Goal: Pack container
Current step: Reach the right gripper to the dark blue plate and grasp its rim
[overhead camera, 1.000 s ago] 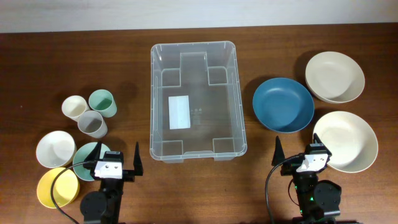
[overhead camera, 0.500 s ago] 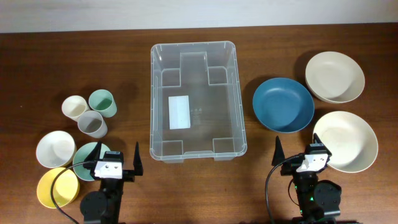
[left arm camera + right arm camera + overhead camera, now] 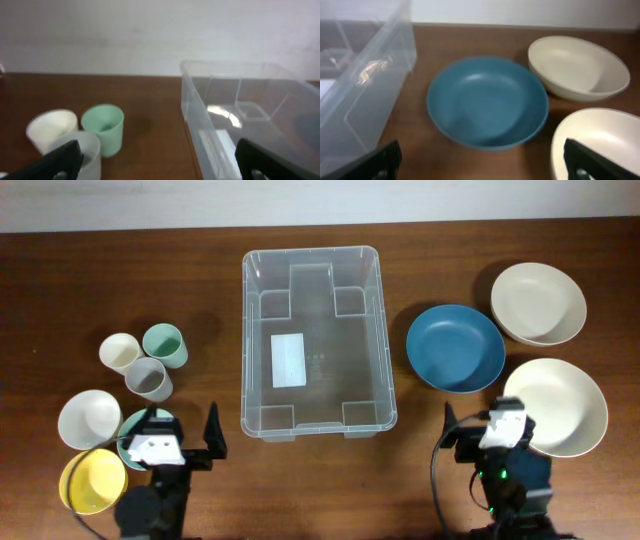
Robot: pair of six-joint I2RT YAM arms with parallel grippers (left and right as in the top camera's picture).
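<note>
1. The container (image 3: pixel 345 370) stands open side up on the table (image 3: pixel 60 270), in the middle of the overhead frame.
2. Its long axis runs from top to bottom.
3. The left fingers (image 3: pixel 60 160) and right fingers (image 3: pixel 375 162) are spread wide and hold nothing.

Big clear plastic container (image 3: pixel 350 350), see-through, rectangular with rounded corners and chunky rim all round. Sitting upright, open top facing up, flat on dark wood worktop (image 3: pixel 200 270), pretty much dead centre, long sides running front to back. White rectangular label (image 3: pixel 290 360) on bottom, bit left of middle. Moulded square steps in floor near corners, wider raised block at far end. Wood grain showing straight through walls and floor. Glare spots on plastic in both wrist views, only part of walls in shot there.
</note>
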